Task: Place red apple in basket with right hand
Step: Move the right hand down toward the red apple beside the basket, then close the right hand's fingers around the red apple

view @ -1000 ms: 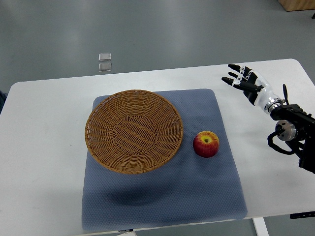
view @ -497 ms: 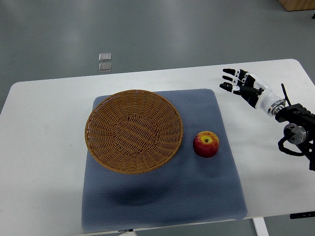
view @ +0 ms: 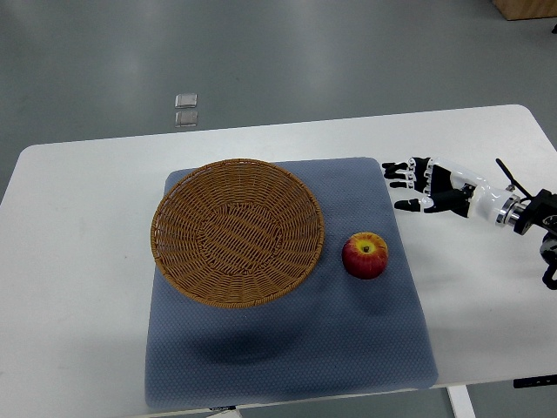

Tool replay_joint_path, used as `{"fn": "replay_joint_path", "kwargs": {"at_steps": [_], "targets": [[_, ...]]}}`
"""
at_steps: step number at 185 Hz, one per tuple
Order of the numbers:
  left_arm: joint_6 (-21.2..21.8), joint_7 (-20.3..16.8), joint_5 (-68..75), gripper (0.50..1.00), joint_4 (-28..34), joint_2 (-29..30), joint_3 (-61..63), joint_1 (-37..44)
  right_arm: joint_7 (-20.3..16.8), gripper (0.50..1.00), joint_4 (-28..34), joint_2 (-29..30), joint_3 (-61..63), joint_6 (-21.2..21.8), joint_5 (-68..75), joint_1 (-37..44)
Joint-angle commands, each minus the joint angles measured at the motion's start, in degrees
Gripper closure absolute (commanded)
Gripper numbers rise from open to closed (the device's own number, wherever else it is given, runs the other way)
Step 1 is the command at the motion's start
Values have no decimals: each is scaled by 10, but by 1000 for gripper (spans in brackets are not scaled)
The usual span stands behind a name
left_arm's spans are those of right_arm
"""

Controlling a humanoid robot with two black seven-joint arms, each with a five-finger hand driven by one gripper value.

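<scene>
A red apple [view: 365, 255] sits on the blue-grey mat [view: 287, 357], just right of a round wicker basket [view: 237, 232] that is empty. My right hand [view: 411, 185] comes in from the right edge, fingers spread and empty. It hovers over the mat's upper right edge, above and to the right of the apple, apart from it. The left arm is out of sight.
The mat lies on a white table [view: 78, 287]. The grey floor lies beyond the table's far edge, with two small clear squares [view: 185, 110] on it. The right forearm and wrist [view: 522, 213] lie over the table's right side.
My right hand has moved down and left, from the table's upper right toward the mat and the apple, and has turned flatter. The apple and basket have not moved.
</scene>
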Motion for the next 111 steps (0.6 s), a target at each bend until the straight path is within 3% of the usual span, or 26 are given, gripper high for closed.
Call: {"fn": "replay_joint_path", "kwargs": {"at_steps": [1,68,111], "targets": [[0,0,0,500,0,0,0,0,0,599,25,-20,0,0,-18,-14],[0,0,0,500,0,0,0,0,0,607,126,-64,1,0,-36,-53],[0,0,0,500,0,0,0,0,0,611,140,-64,4,-2,-51,-50]]}}
